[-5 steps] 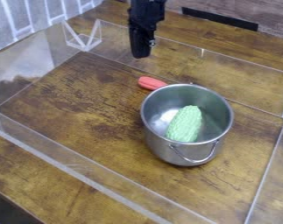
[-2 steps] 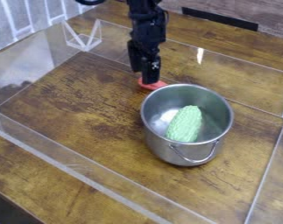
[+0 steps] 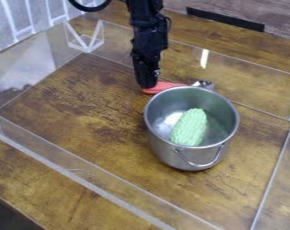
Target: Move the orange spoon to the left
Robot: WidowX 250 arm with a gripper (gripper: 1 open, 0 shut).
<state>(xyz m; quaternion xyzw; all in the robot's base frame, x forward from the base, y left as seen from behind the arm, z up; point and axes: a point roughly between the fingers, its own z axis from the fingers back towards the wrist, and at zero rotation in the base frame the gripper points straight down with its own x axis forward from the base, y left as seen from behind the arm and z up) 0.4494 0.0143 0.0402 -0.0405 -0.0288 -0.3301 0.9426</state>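
Observation:
The orange spoon (image 3: 173,87) lies just behind the steel pot (image 3: 159,144), its red-orange handle pointing left and its small silver bowl to the right near the pot's far rim. My black gripper (image 3: 145,82) comes straight down onto the handle's left end, and its fingers are shut on it. The handle tip is hidden between the fingers.
A green knobbly object (image 3: 190,127) lies inside the pot. Clear plastic walls (image 3: 63,157) fence the wooden table on all sides. A clear triangular stand (image 3: 84,36) sits at the back left. Bare wood lies to the left of the spoon.
The gripper dropped from above the table down to the spoon's handle and closed on it. The spoon now shows its full length with the silver bowl, where only the orange tip showed before.

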